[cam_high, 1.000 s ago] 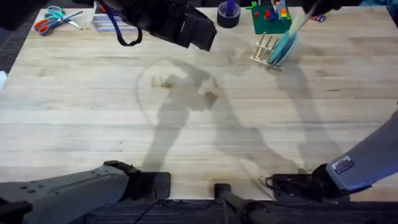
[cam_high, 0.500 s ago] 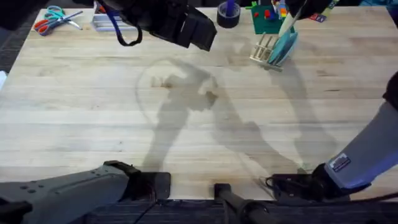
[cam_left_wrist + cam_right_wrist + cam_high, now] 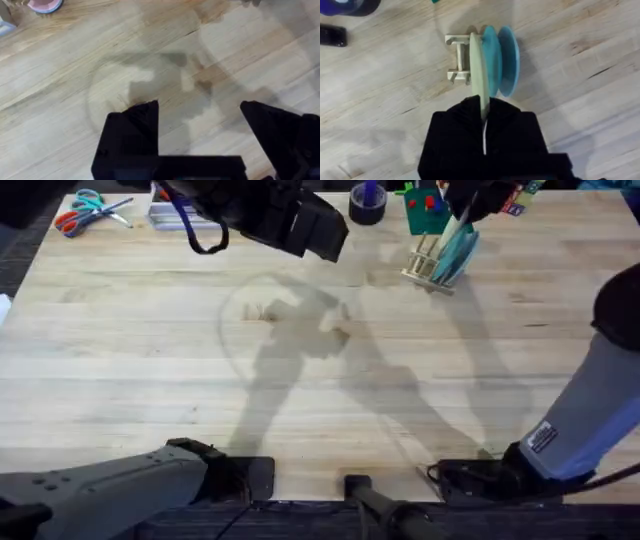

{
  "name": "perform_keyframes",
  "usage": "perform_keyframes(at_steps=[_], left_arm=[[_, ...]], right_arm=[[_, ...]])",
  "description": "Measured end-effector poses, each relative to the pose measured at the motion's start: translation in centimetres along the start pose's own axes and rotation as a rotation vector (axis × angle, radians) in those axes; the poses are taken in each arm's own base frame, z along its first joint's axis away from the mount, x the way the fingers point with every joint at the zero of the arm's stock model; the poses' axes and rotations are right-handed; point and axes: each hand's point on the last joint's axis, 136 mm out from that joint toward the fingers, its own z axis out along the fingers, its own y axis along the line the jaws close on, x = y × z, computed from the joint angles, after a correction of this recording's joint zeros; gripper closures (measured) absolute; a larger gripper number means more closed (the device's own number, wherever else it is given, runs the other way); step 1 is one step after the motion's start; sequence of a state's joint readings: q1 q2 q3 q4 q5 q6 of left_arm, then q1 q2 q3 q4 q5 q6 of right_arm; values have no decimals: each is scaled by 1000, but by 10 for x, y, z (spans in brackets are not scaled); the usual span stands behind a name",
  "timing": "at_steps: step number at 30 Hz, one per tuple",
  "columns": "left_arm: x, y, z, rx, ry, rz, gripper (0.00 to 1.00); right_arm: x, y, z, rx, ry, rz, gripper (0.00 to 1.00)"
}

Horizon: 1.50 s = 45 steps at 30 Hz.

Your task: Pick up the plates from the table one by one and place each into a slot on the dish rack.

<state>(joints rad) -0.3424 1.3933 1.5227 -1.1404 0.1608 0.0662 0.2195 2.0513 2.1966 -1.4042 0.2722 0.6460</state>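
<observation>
Pale wooden table (image 3: 150, 350); right gripper (image 3: 484, 122) clamps cream plate (image 3: 478, 70) beside turquoise plates (image 3: 501, 59) in dish rack (image 3: 457, 60); seat it upright before letting go; left gripper (image 3: 200, 112) gapes empty.

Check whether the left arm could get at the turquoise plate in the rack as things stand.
Probably not cleanly: the right gripper sits over the dish rack, its fingers shut on the cream plate, which stands right beside the turquoise plate.

Grey arm links w/ white label, black tool (image 3: 484, 145) fingers.
</observation>
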Motion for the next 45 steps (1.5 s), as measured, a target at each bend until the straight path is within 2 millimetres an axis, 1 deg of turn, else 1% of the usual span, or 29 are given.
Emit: perform_keyframes(at_steps=[11, 18, 24, 27, 45], left_arm=[[0, 0, 0, 0, 0, 0, 6], [0, 0, 0, 0, 0, 0, 6], [0, 0, 0, 0, 0, 0, 4], [0, 0, 0, 0, 1, 0, 5], [0, 0, 0, 0, 1, 0, 6]], right_arm=[[-1, 8, 25, 19, 25, -7, 971], [1, 10, 33, 31, 41, -12, 972], [5, 12, 52, 58, 77, -22, 972], [7, 13, 58, 66, 89, -26, 972], [7, 13, 59, 67, 90, -26, 971]])
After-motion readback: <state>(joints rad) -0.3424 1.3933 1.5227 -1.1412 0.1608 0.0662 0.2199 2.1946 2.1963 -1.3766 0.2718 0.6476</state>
